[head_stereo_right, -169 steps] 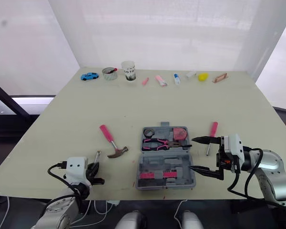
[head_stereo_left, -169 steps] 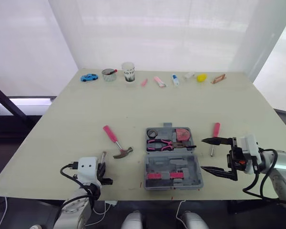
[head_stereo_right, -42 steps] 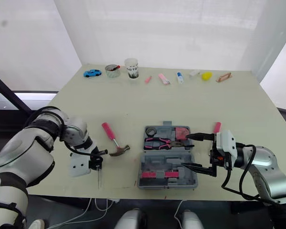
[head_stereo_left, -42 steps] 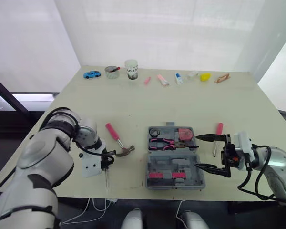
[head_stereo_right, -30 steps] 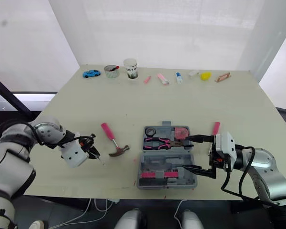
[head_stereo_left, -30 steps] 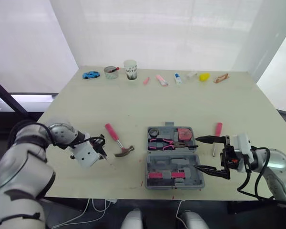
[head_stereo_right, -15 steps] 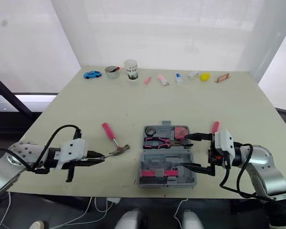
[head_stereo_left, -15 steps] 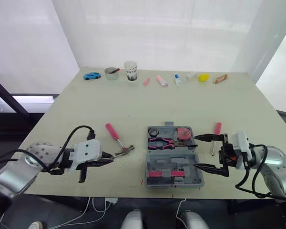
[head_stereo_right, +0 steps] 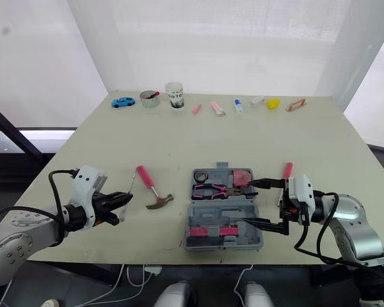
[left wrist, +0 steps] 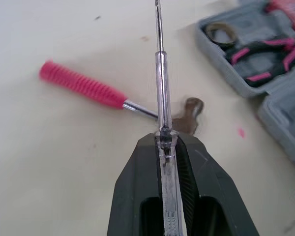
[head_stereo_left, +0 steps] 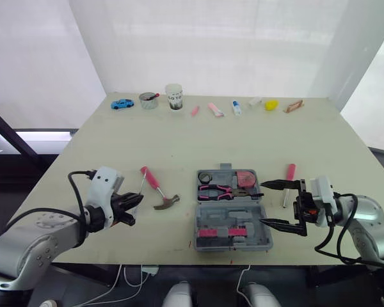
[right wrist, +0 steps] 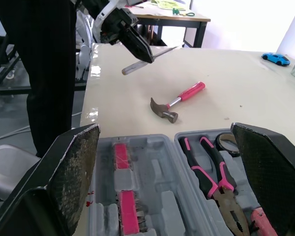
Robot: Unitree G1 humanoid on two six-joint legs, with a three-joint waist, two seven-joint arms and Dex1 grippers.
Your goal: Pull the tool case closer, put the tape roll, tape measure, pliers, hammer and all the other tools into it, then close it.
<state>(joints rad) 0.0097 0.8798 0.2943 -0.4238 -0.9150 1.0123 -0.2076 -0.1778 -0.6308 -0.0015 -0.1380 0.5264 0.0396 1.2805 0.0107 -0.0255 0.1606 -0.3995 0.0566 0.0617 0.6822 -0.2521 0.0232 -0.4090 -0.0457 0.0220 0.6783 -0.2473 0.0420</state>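
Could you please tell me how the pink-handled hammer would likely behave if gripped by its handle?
The hammer is probably head-heavy, with its metal head at one end, so it may droop headfirst. Its ribbed pink grip likely resists slipping.

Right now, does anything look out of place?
Nothing broken or spilled. The hammer lies on the table left of the open tool case, a pink-handled screwdriver on its right, and the left gripper holds a slim screwdriver in the air.
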